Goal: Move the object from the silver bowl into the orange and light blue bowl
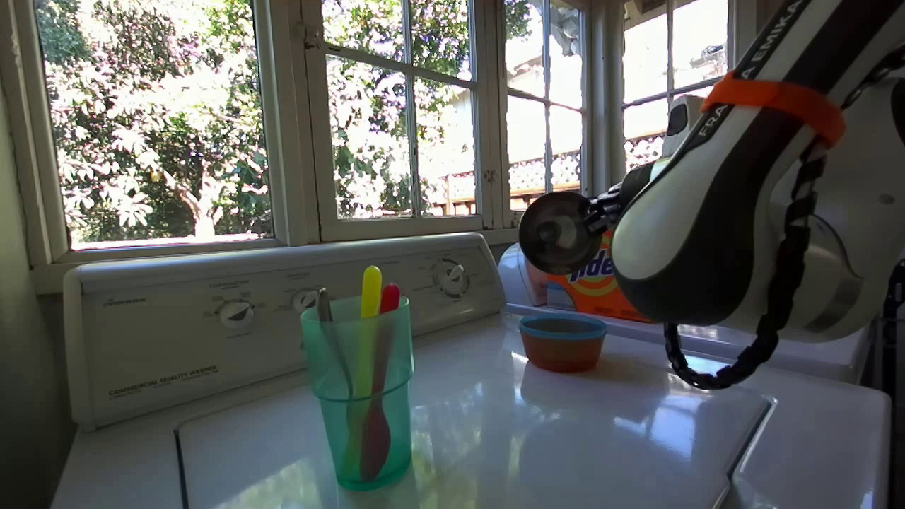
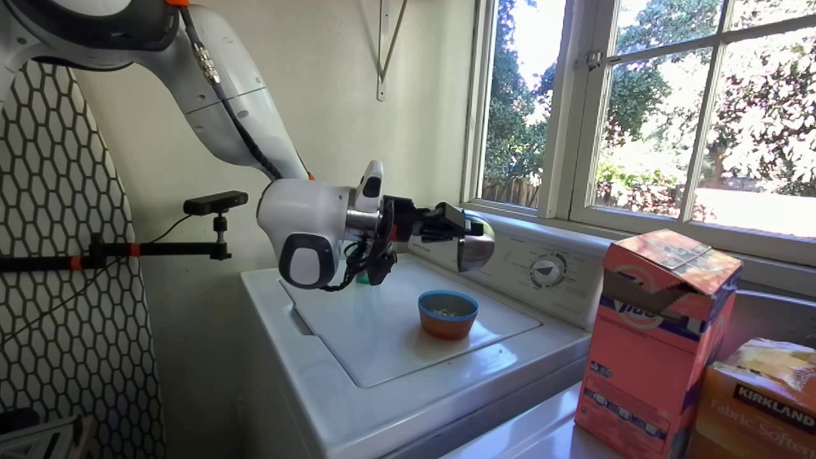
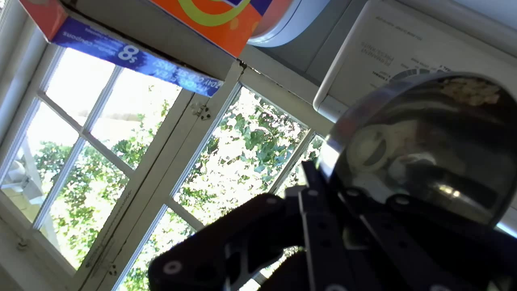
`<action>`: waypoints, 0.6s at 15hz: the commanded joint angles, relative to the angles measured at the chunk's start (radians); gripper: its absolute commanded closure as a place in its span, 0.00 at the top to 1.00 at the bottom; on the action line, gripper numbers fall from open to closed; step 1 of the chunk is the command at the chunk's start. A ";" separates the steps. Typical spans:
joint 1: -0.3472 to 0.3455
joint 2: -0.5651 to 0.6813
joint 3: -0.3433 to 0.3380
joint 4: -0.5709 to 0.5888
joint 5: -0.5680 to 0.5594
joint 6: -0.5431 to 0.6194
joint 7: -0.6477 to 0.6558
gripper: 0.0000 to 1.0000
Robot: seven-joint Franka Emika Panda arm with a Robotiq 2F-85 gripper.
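The silver bowl (image 1: 555, 237) is held up in the air, tipped on its side. It also shows in an exterior view (image 2: 479, 247) and fills the right of the wrist view (image 3: 420, 161). My gripper (image 1: 594, 212) is shut on its rim, as the wrist view shows at the fingertips (image 3: 323, 184). Pale bits show at the bowl's upper right in the wrist view; I cannot tell whether they lie inside or are reflected. The orange and light blue bowl (image 1: 563, 350) stands upright on the washer below the silver bowl. In an exterior view (image 2: 447, 322) it holds small pale pieces.
A teal cup (image 1: 360, 410) with several utensils stands on the washer lid (image 1: 481, 438). The washer's control panel (image 1: 177, 339) rises behind it. A Tide box (image 2: 644, 363) and a fabric softener box (image 2: 758, 401) stand beside the washer. Windows are behind.
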 commanded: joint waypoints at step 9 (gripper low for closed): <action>0.432 0.042 -0.472 0.095 -0.027 0.013 -0.040 0.01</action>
